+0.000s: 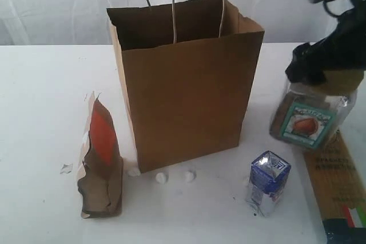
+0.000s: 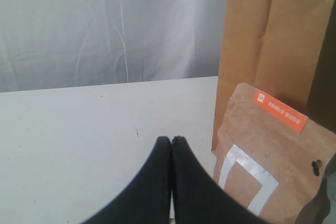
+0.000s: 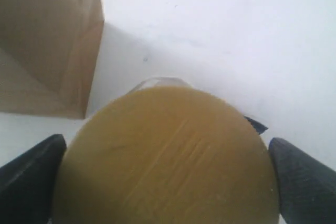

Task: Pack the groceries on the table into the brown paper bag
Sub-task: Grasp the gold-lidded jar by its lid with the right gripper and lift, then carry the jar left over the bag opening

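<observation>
You're looking straight down on the tan-lidded clear jar, and its round lid fills most of your view. Your right gripper straddles it, dark fingers against opposite sides of the lid. The brown paper bag stands near it on the white table.

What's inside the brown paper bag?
Through the open top of the brown paper bag, only its shadowed upper inner walls show; nothing rises above the rim. The front panel hides the lower interior and floor, so whether anything is in there cannot be told.
</observation>
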Controlling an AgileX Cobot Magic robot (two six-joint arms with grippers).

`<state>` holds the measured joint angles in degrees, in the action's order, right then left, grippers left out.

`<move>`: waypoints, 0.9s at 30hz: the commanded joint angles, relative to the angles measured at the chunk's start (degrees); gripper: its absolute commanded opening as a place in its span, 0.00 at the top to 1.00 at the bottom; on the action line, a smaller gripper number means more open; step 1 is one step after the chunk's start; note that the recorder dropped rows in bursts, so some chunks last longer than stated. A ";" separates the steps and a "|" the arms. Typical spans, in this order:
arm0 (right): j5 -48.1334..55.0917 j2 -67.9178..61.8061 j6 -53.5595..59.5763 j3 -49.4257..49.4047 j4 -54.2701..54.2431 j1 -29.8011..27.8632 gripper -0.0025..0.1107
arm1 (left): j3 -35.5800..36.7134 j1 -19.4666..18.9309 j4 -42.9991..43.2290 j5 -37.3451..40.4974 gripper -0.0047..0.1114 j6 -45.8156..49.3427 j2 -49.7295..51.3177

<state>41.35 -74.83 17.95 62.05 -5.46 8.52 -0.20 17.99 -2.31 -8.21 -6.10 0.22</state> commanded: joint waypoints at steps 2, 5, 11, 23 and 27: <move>-9.01 5.87 -3.16 0.19 -0.52 -2.94 0.98 | 0.20 -0.15 -0.43 -0.28 0.96 0.11 -0.22; -12.71 7.98 -3.16 0.19 -3.45 -2.94 0.98 | 0.20 -0.15 -0.43 -0.28 0.96 0.11 -0.22; -19.77 9.96 -2.67 0.31 -10.27 -2.94 0.98 | 0.20 -0.15 -0.43 -0.28 0.96 0.11 -0.22; -25.42 9.68 -1.35 8.78 -11.03 0.78 0.98 | 0.20 -0.15 -0.43 -0.28 0.96 0.11 -0.22; -27.38 8.00 -0.11 11.77 -11.03 3.45 0.98 | 0.20 -0.15 -0.43 -0.28 0.96 0.11 -0.22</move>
<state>18.16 -66.06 16.09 71.42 -15.97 10.40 -0.20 17.99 -2.31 -8.21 -6.10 0.22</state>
